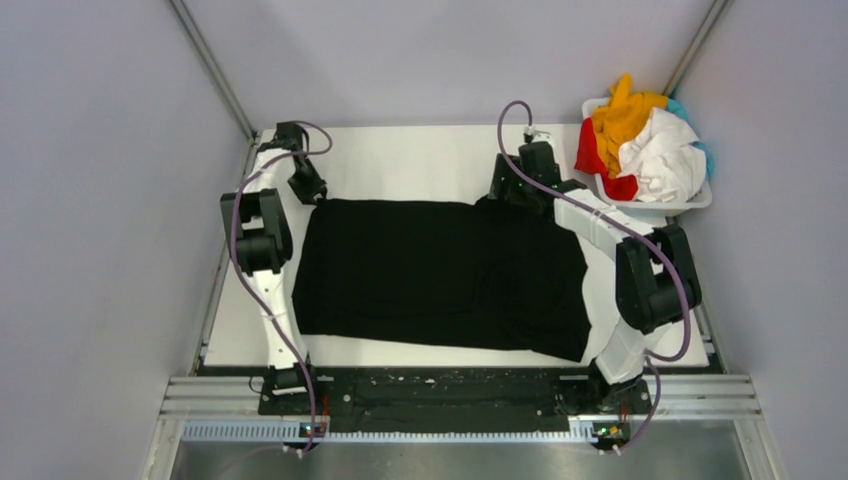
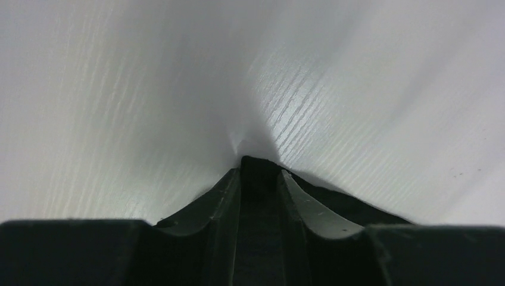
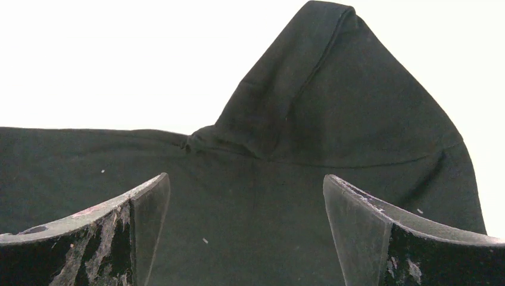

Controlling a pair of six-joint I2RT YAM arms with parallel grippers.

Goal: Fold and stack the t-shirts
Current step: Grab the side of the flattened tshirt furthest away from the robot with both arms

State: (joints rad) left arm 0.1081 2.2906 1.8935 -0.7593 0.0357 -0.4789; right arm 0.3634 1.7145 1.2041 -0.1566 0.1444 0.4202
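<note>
A large black t-shirt lies spread flat across the white table. My left gripper is at the shirt's far left corner and is shut on a fold of the black cloth, low against the table. My right gripper is open over the shirt's far right part, its fingers wide apart above the black cloth; a sleeve points away beyond them. Orange-yellow, red, white and teal t-shirts lie heaped in a basket.
The white plastic basket stands at the table's far right corner, close to the right arm. Grey walls close in on both sides. A metal rail runs along the near edge by the arm bases.
</note>
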